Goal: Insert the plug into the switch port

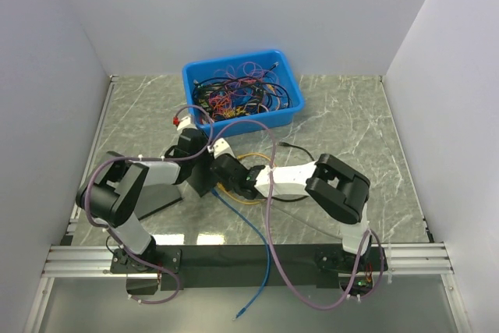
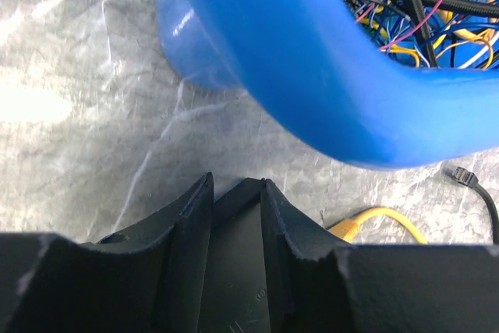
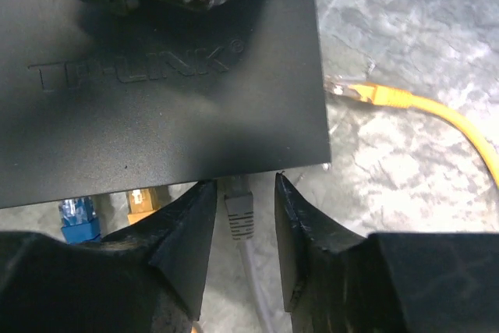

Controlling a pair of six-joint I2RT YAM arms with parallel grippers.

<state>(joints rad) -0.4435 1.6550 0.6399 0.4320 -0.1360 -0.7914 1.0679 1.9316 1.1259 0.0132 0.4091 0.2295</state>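
The black switch (image 3: 171, 83) fills the upper part of the right wrist view, top face toward the camera. A grey plug (image 3: 238, 210) sits in a port at its lower edge, beside a yellow plug (image 3: 140, 202) and a blue plug (image 3: 78, 220). My right gripper (image 3: 243, 185) is open around the grey plug, with a gap on each side. My left gripper (image 2: 234, 185) is shut on the switch's thin edge (image 2: 234, 255), just in front of the blue bin. From above, both grippers meet at the table's middle, left gripper (image 1: 195, 148) and right gripper (image 1: 224, 168).
A blue bin (image 1: 242, 87) of tangled cables stands right behind the switch. A loose yellow plug (image 3: 382, 97) on its cable lies by the switch's right corner, and a black plug (image 2: 464, 175) lies further right. A blue cable (image 1: 249, 232) runs off the front edge.
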